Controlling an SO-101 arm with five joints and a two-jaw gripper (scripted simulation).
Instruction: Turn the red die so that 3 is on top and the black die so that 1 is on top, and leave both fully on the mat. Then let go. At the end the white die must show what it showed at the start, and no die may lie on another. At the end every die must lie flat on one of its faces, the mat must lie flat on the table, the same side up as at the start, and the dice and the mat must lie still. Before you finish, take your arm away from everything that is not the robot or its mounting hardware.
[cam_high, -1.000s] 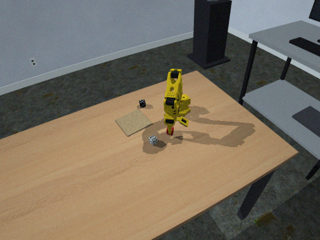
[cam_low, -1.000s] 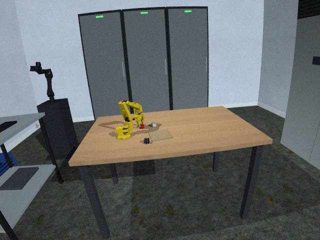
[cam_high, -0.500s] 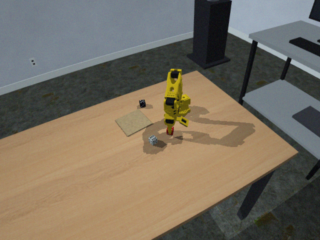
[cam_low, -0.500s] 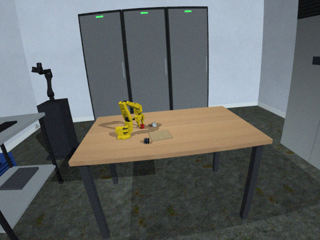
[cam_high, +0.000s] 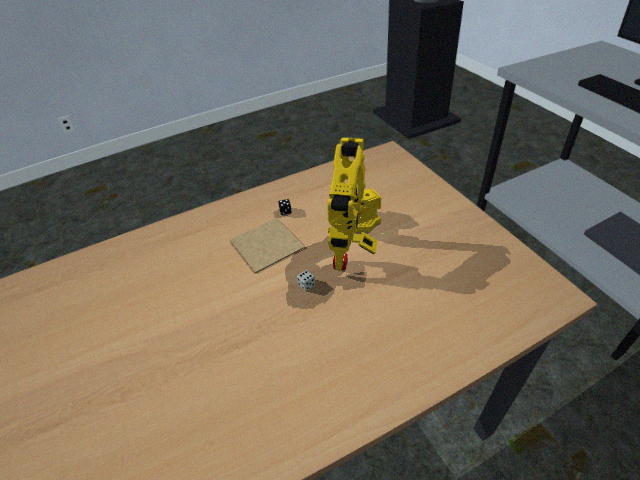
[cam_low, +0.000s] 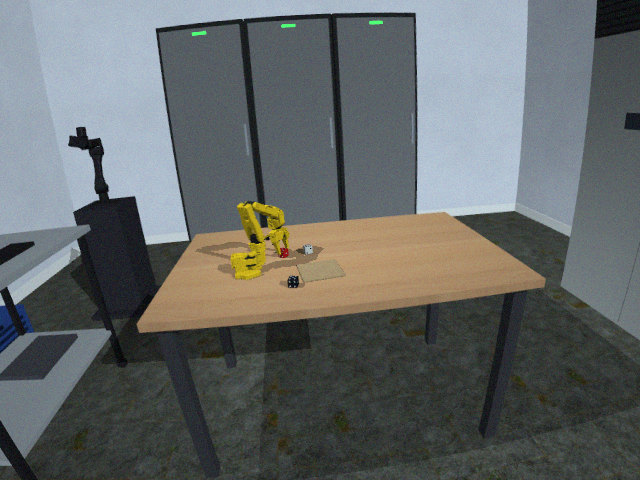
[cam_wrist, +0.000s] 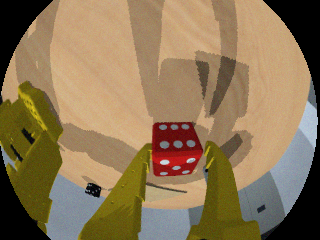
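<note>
Top: white die (cam_high: 306, 279) near claw (cam_high: 340, 265); mat (cam_high: 267, 243), black die (cam_high: 284, 206) farther off.
</note>
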